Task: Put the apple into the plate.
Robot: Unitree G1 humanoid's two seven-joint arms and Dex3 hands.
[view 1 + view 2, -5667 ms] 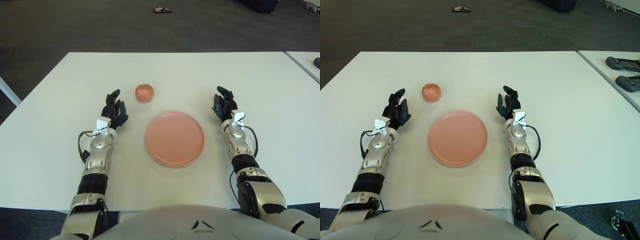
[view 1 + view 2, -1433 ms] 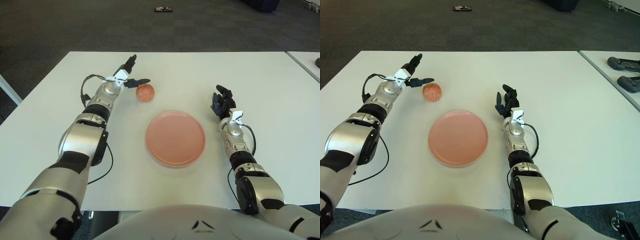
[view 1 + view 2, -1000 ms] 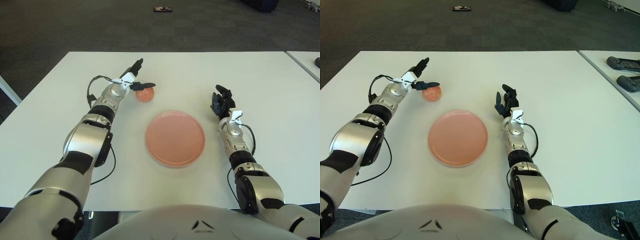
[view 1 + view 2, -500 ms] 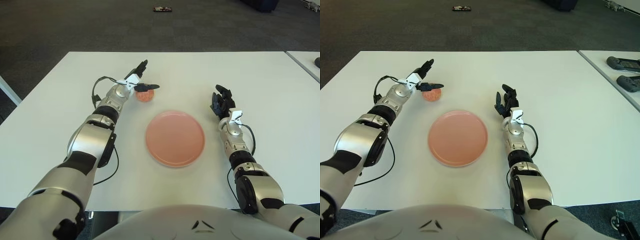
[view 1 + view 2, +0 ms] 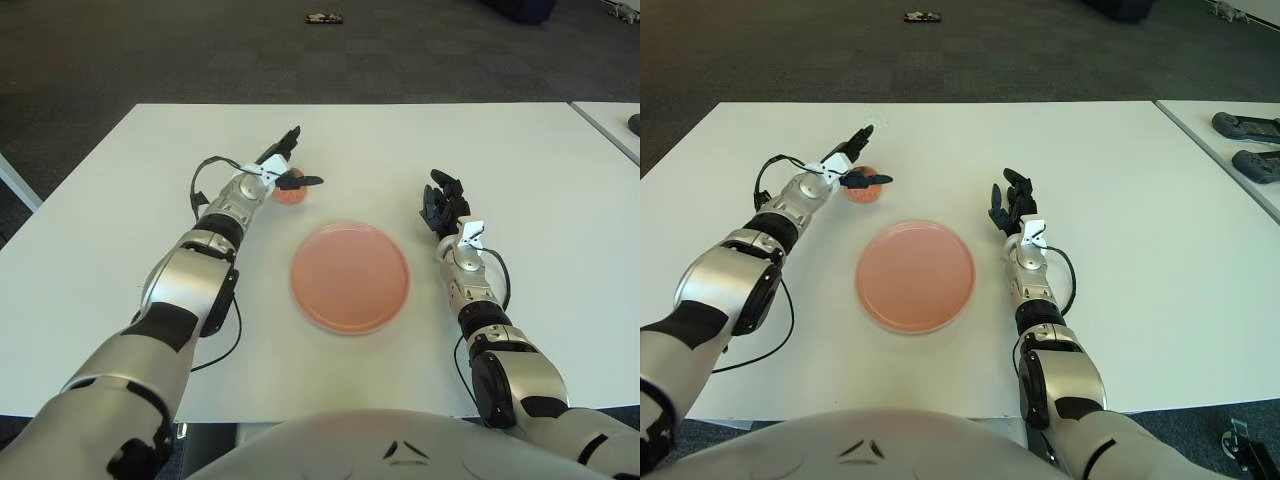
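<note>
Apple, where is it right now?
The apple sits on the white table, up and to the left of the pink plate, under the left hand's spread fingers.

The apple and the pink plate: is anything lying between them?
Nothing: in both eye views only bare white table separates the apple, under the open left hand, from the plate.
</note>
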